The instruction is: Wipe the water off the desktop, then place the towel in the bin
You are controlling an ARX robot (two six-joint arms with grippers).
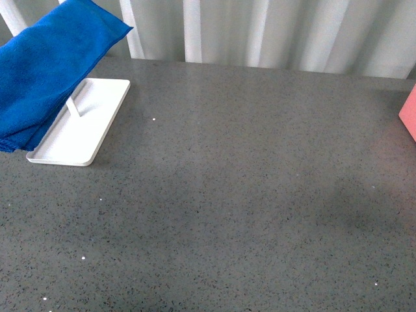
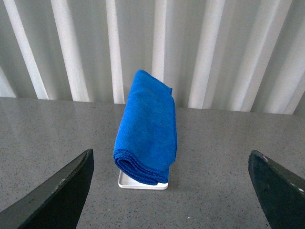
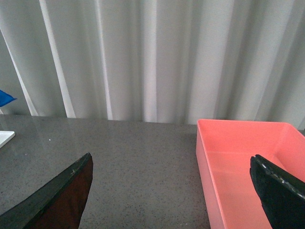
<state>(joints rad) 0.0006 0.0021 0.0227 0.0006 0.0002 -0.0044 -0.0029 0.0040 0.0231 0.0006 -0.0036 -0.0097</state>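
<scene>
The grey speckled surface point(image 1: 247, 195) lay in front of me, with a white curtain point(image 1: 273, 32) behind it. The pink bin point(image 3: 238, 123) stood on the surface at the far right. The blue towel point(image 1: 45, 71) was folded and hung over the white tray point(image 1: 78, 140) at the far left, well apart from the bin. My left hand point(image 2: 170, 153) was wide open, pointing at the towel but not touching it. My right hand point(image 3: 171, 158) was wide open too, near the bin, holding nothing.

The fuzzy cloth towel point(image 1: 45, 71) was bright blue, the stone-like desktop point(image 1: 247, 195) speckled dark grey, the straight-edged bin point(image 3: 238, 157) salmon pink.
</scene>
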